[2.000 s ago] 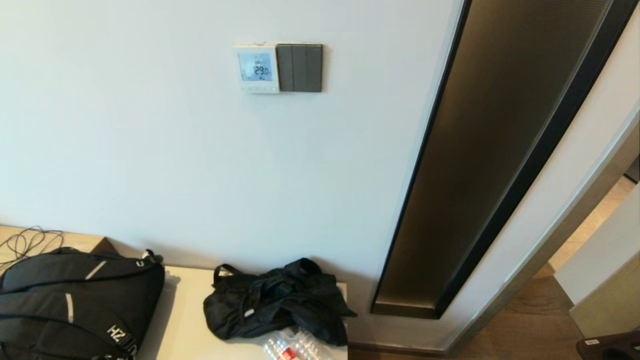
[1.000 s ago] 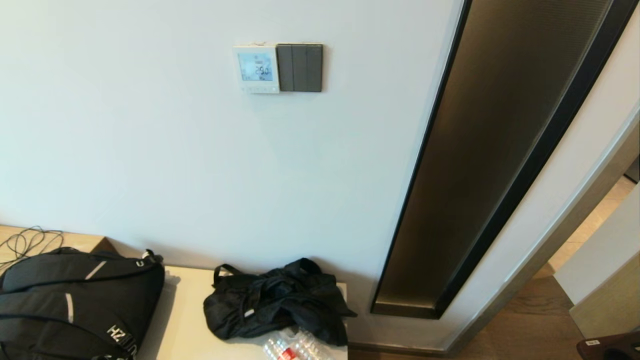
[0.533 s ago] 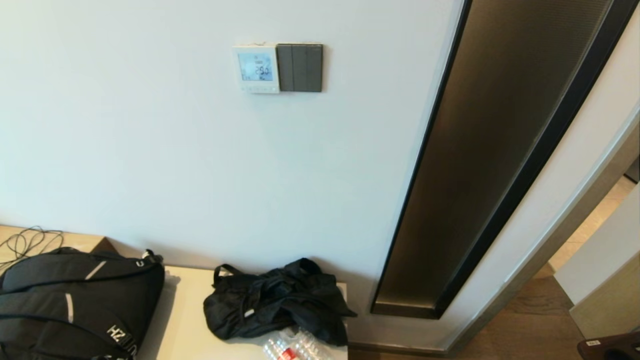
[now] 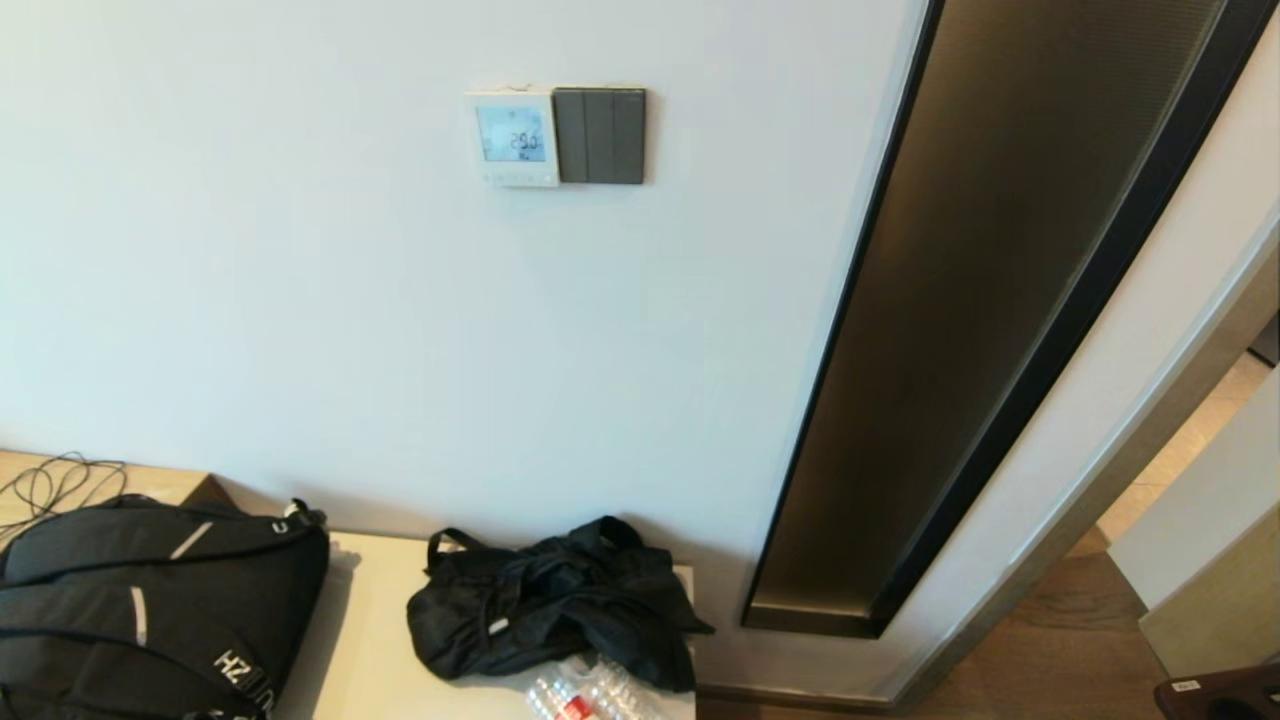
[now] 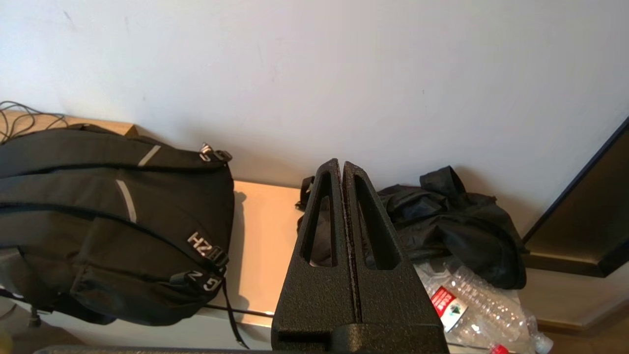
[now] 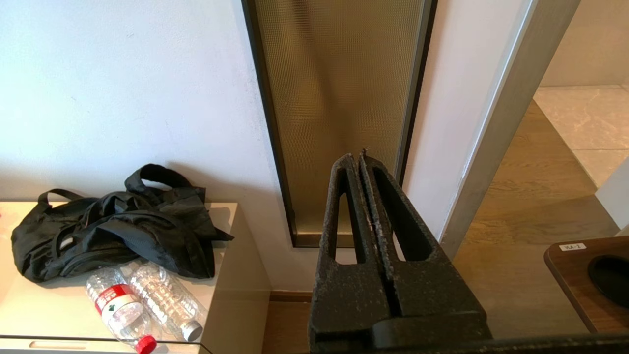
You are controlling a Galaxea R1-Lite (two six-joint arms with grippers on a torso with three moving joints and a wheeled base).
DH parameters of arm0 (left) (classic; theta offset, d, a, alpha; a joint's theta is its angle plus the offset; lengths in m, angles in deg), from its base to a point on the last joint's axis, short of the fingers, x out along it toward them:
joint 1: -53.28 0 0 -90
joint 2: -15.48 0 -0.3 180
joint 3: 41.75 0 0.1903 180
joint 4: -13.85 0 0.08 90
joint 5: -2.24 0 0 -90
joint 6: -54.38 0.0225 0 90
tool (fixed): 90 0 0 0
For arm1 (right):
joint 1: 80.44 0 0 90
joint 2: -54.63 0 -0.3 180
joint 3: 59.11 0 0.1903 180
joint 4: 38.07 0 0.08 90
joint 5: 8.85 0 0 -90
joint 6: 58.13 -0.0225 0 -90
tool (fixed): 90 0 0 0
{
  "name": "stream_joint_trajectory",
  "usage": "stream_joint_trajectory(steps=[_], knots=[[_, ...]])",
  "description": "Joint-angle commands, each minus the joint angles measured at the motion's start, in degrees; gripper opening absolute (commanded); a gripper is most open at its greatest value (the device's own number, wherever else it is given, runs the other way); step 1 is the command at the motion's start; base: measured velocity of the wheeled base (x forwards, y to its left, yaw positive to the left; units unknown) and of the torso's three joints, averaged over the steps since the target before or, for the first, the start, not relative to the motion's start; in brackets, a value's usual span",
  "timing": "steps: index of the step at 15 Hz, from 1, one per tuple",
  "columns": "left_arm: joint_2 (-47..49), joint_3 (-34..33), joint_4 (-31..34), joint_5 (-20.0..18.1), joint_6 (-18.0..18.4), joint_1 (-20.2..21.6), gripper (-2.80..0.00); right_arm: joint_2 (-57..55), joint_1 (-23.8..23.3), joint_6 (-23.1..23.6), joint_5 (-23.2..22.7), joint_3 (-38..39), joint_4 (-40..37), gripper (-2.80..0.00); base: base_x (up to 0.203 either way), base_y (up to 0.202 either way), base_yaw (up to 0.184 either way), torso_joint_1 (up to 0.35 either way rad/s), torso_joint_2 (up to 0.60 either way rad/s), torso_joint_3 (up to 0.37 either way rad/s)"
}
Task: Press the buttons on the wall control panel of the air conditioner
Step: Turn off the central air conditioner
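The white air conditioner control panel (image 4: 512,137) hangs high on the wall in the head view, its lit screen reading 29.0, with a row of small buttons (image 4: 518,178) along its lower edge. A dark grey switch plate (image 4: 600,136) adjoins it on the right. Neither arm shows in the head view. My left gripper (image 5: 342,164) is shut and empty, low, pointing over the cabinet at the wall. My right gripper (image 6: 357,158) is shut and empty, low, pointing at the bronze glass strip. The panel is out of both wrist views.
A pale cabinet (image 4: 370,640) below the panel bears a black backpack (image 4: 140,610), a crumpled black bag (image 4: 550,600) and plastic bottles (image 4: 590,695). A tall bronze glass strip (image 4: 980,300) and a door frame stand right. A dark wooden table corner (image 4: 1220,692) sits lower right.
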Motion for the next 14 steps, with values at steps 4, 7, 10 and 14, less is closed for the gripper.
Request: stream_joint_trajectory(steps=[4,7,10,14], knots=[[0.07,0.00,0.00,0.04,-0.09,0.02,-2.80,-0.09,-0.03,0.03,-0.02,0.08,0.02,-2.80,0.000,0.000,0.000,0.000,0.00,0.000],[0.07,0.00,0.00,0.04,-0.09,0.02,-2.80,-0.09,-0.01,0.03,-0.02,0.04,0.02,-2.80,0.000,0.000,0.000,0.000,0.00,0.000],[0.07,0.00,0.00,0.04,-0.09,0.02,-2.80,-0.09,-0.06,0.03,0.05,0.00,0.02,-2.80,0.000,0.000,0.000,0.000,0.00,0.000],[0.07,0.00,0.00,0.04,-0.09,0.02,-2.80,-0.04,0.00,0.03,-0.02,0.03,0.02,-2.80,0.000,0.000,0.000,0.000,0.00,0.000]])
